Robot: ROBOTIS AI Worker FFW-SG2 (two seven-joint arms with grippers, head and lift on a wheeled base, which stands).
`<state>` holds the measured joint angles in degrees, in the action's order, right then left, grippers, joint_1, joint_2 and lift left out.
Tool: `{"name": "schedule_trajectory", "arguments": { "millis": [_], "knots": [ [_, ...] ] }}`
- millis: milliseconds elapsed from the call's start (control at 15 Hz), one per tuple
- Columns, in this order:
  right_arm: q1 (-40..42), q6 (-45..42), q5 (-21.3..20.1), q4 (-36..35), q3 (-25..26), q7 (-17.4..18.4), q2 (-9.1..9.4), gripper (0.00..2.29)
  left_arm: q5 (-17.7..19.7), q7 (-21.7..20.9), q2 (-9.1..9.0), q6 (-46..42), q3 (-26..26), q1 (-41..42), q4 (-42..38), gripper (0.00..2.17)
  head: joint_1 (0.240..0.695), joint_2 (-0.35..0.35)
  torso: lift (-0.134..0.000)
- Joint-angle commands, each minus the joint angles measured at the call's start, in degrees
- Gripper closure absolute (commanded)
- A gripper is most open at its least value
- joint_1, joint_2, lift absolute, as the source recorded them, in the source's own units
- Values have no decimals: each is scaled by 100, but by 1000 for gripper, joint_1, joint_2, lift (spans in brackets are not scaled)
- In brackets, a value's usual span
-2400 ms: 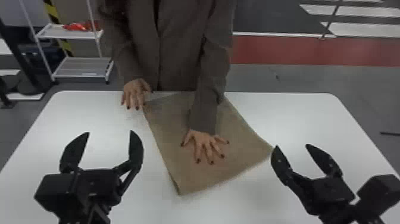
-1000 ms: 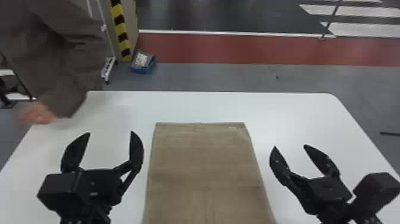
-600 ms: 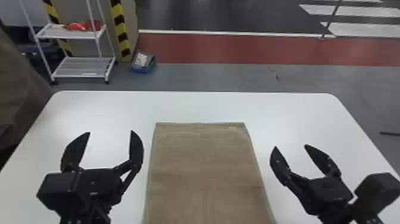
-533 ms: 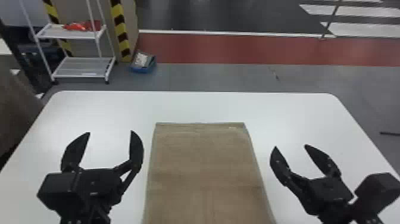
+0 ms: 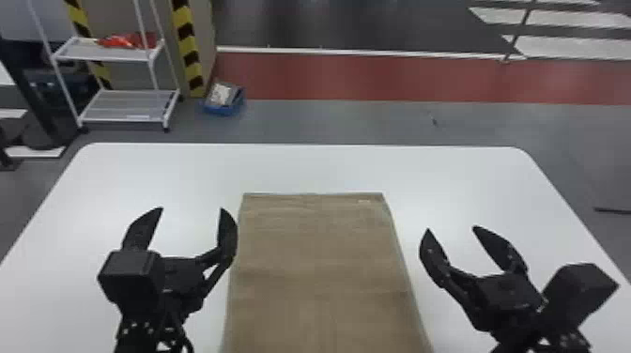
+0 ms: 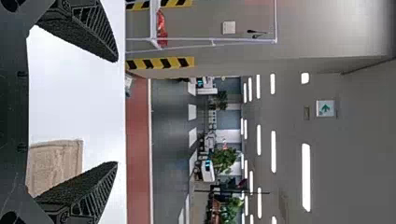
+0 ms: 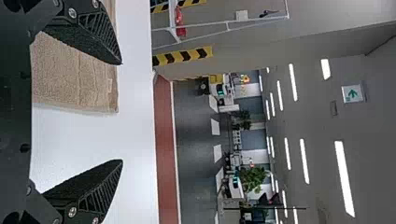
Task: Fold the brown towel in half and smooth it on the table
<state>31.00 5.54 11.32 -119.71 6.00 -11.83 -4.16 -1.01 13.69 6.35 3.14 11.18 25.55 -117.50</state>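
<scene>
Flatly, the brown towel [image 5: 324, 263] is spread on the white worktop [image 5: 446, 178], its far edge turned to twelve o'clock and its near end cut off by the bottom of the head view. Faint creases are seen across it, and a small pale tag [image 5: 364, 201] is seen near its one o'clock corner. From the towel's middle, the left gripper [image 5: 192, 209] is seen near ten o'clock, its jaws spread wide. The right gripper [image 5: 450, 228] is seen between two and three o'clock, its jaws spread wide too. Past the worktop, near eleven o'clock, a blue box [image 5: 220, 110] is set on the floor [image 5: 328, 122].
</scene>
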Motion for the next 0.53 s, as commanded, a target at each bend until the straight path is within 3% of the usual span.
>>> {"name": "schedule_trajectory", "arguments": {
  "millis": [0,467],
  "knots": [
    [-261,180,-86,229,-38,6,-6,140,75,-15,-2,456,25,-402,394,90,695,-75,-121],
    [-472,356,-183,431,-73,6,-50,140,444,-481,-125,1001,148,-1887,1994,215,695,-85,-121]
  ]
}}
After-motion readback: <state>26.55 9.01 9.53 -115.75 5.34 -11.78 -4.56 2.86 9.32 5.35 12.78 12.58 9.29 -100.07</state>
